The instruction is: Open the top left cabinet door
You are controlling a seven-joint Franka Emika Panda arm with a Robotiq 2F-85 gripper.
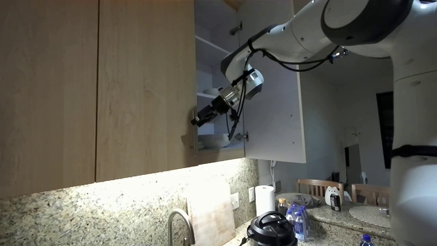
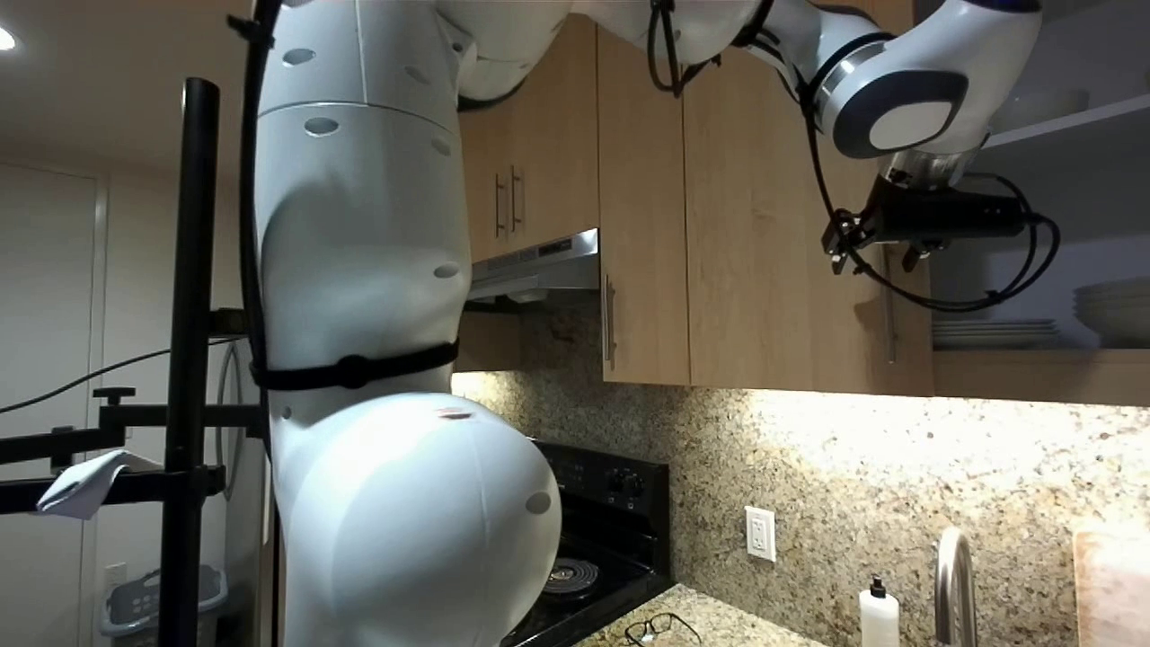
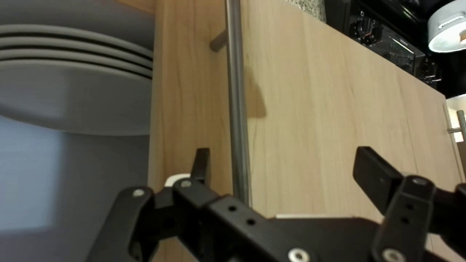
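The top left cabinet door (image 1: pixel 146 85) is a tall wood-grain panel and looks shut in both exterior views (image 2: pixel 764 234). It fills much of the wrist view (image 3: pixel 320 109). Its slim vertical silver handle (image 3: pixel 236 91) runs near the edge beside the open compartment; it also shows in the exterior views (image 1: pixel 195 140) (image 2: pixel 889 314). My gripper (image 3: pixel 287 163) is open at the handle's upper part, also seen in both exterior views (image 1: pixel 197 123) (image 2: pixel 876 261). In the wrist view the handle passes between the fingers, closer to the left one. The handle's top end is hidden by the gripper.
A pale grey-white door (image 1: pixel 273 102) stands open on the right. The compartment beside the handle holds plates (image 3: pixel 72 91) and bowls (image 1: pixel 215 140). A wood door (image 1: pixel 47 85) with its own handle adjoins. Below are a faucet (image 1: pixel 181 218), a black-lidded cooker (image 1: pixel 272 229) and a stove (image 2: pixel 611 485).
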